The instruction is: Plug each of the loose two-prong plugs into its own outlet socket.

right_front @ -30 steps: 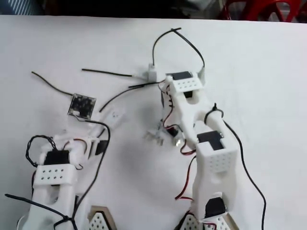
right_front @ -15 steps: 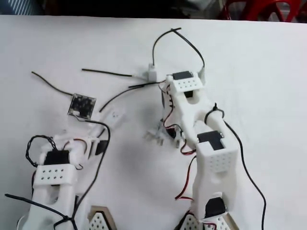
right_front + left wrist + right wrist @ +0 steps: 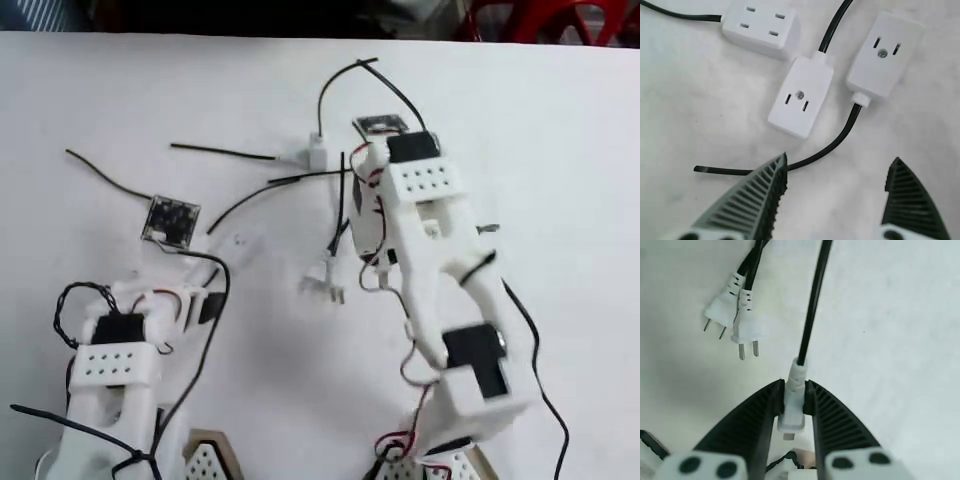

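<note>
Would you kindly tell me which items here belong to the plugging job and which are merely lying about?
Job: white two-prong plug on black cord, clamped in right gripper; two loose white two-prong plugs; white four-slot outlet block; two white single sockets.
Lying about: red frame beyond the table.

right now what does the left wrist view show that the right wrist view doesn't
Left wrist view: a white plastic double outlet block and two white single outlet sockets on black cords, ahead of the open left gripper. Right wrist view: the right gripper shut on a white two-prong plug, two more loose white plugs side by side. Both: the white table and black cords.
</note>
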You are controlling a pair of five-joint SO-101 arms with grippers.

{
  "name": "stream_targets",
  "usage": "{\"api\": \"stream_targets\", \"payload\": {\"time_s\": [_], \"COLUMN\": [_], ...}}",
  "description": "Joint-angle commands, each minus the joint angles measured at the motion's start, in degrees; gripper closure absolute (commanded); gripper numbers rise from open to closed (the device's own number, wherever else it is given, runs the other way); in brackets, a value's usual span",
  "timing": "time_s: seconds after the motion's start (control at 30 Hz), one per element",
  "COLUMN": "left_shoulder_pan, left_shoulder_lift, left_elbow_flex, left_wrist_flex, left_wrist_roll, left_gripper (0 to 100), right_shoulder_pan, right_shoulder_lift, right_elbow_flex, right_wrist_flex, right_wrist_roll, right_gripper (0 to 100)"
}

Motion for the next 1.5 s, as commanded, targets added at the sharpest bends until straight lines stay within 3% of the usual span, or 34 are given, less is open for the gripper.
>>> {"api": "stream_targets", "payload": {"time_s": [0.0, 0.27, 0.53, 0.87, 1.17, 1.47], "left_shoulder_pan": [-0.48, -0.48, -0.66, -2.51, -0.66, 5.76], "left_shoulder_lift": [-1.54, -1.54, -1.63, -2.15, -22.73, -37.93], "left_elbow_flex": [-0.09, -0.18, -0.26, -3.52, -1.23, 5.45], "left_wrist_flex": [-1.32, -1.32, -2.46, -1.93, -0.26, -0.44], "left_wrist_roll": [-0.44, -0.44, 0.0, 3.52, 7.82, 7.82], "left_gripper": [69, 69, 69, 69, 69, 69], "right_shoulder_pan": [0.66, -2.24, -14.46, -18.42, -21.67, -24.92], "right_shoulder_lift": [-9.8, -22.81, -34.51, -39.6, -40.13, -40.13], "right_elbow_flex": [0.53, 8.26, 29.98, 47.91, 55.12, 55.74], "right_wrist_flex": [0.84, -5.32, -25.19, -46.37, -58.51, -58.68], "right_wrist_roll": [0.18, 0.09, 0.18, 0.35, 0.09, 0.0], "right_gripper": [98.1, 98.1, 98.1, 98.1, 98.1, 98.1]}}
